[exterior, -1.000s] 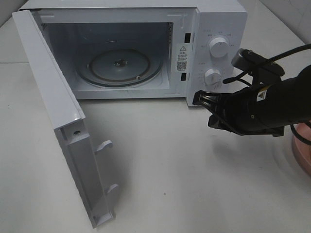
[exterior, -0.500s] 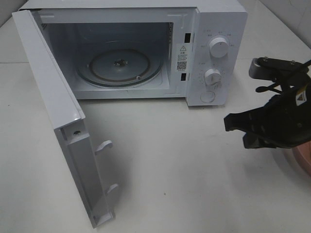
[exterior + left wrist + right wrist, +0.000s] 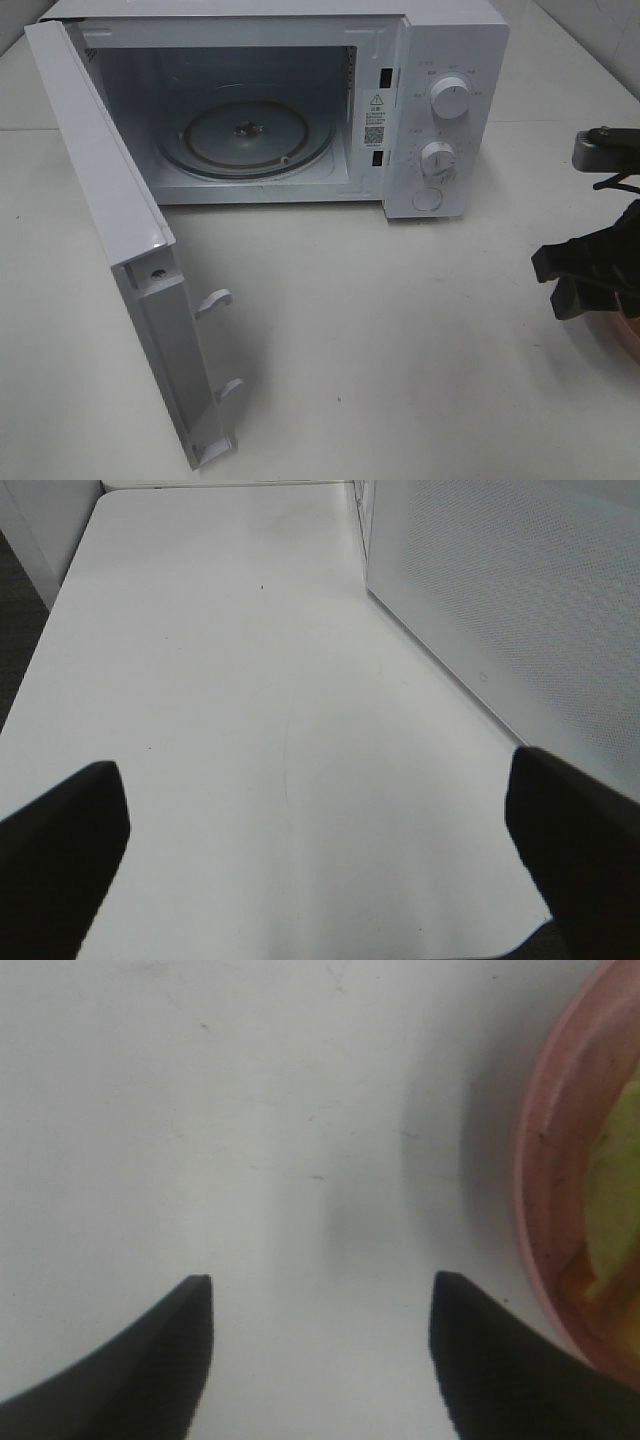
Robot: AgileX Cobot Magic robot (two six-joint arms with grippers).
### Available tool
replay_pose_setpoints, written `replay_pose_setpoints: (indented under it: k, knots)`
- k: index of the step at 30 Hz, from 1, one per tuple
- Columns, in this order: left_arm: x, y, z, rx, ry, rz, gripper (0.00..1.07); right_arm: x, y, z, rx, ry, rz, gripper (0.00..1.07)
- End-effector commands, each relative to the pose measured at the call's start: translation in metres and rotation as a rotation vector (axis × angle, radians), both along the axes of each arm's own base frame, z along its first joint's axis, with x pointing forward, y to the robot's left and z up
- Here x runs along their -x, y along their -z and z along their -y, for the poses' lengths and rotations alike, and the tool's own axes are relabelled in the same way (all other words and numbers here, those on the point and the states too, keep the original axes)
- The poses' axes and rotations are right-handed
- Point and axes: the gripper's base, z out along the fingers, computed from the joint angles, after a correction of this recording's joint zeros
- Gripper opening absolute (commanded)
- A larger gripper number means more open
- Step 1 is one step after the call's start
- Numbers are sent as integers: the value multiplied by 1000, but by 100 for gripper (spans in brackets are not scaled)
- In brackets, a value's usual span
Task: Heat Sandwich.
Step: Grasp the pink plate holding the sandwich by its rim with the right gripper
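The sandwich [image 3: 613,1185] is a yellow-green piece lying in a salmon-pink plate [image 3: 545,1160], seen at the edge of the right wrist view. My right gripper [image 3: 320,1305] hangs open over bare table just beside the plate's rim, holding nothing. In the exterior view the right gripper [image 3: 562,280] is at the far right, with a sliver of the plate [image 3: 628,335] under it. The white microwave [image 3: 440,60] stands at the back with its door [image 3: 110,230] swung wide open and the glass turntable [image 3: 250,135] bare. My left gripper [image 3: 315,810] is open above bare table beside the door's perforated panel [image 3: 520,610].
The open door juts forward on the left side of the table toward its front edge. Two dials [image 3: 450,98] and a button sit on the microwave's right panel. White tabletop [image 3: 380,340] lies between the microwave and the plate.
My right gripper has swung from in front of the microwave's control panel to the far right over the plate's edge, and its jaws have stayed open. The left gripper has not moved.
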Motion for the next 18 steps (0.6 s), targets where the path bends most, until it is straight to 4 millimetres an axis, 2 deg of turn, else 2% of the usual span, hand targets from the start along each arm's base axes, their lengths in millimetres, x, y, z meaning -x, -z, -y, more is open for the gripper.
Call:
replay_pose_setpoints:
  k: [1, 3, 9, 18]
  knots:
    - [2, 0, 0, 5, -4, 21, 98, -4, -8, 6, 65, -44, 18, 84]
    - [2, 0, 0, 5, -4, 21, 98, -10, -16, 7, 86, -51, 49, 88]
    - [2, 0, 0, 5, -4, 21, 98, -17, -19, 9, 92, -37, 56, 87]
    - [2, 0, 0, 5, -4, 21, 98, -32, 4, 34, 127, 43, -28, 85]
